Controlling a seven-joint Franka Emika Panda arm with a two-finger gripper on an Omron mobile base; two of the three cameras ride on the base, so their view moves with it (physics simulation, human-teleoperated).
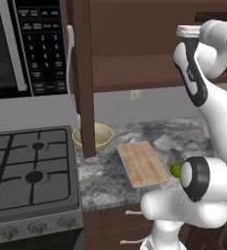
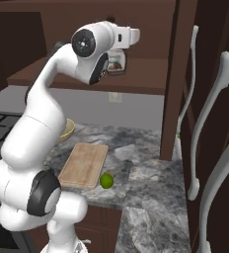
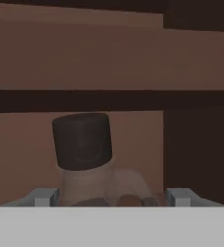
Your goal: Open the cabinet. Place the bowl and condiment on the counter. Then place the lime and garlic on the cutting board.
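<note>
The table (image 1: 184,132) looks like polished grey-veined stone; the cutting board (image 1: 142,163) is pale matt wood. The cabinet (image 2: 183,74) is dark smooth wood, the bowl (image 1: 102,134) glossy cream, the condiment (image 3: 82,142) cap matt black.

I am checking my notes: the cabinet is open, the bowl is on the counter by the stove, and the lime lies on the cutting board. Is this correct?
Not quite. The lime lies on the counter beside the cutting board, not on it; the right base view shows this. The rest stands.

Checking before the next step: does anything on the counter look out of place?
Nothing spilled or damaged. The lime sits on the counter beside the cutting board, not on it. The bowl stands upright by the stove. The gripper is up in the cabinet at the condiment.
</note>
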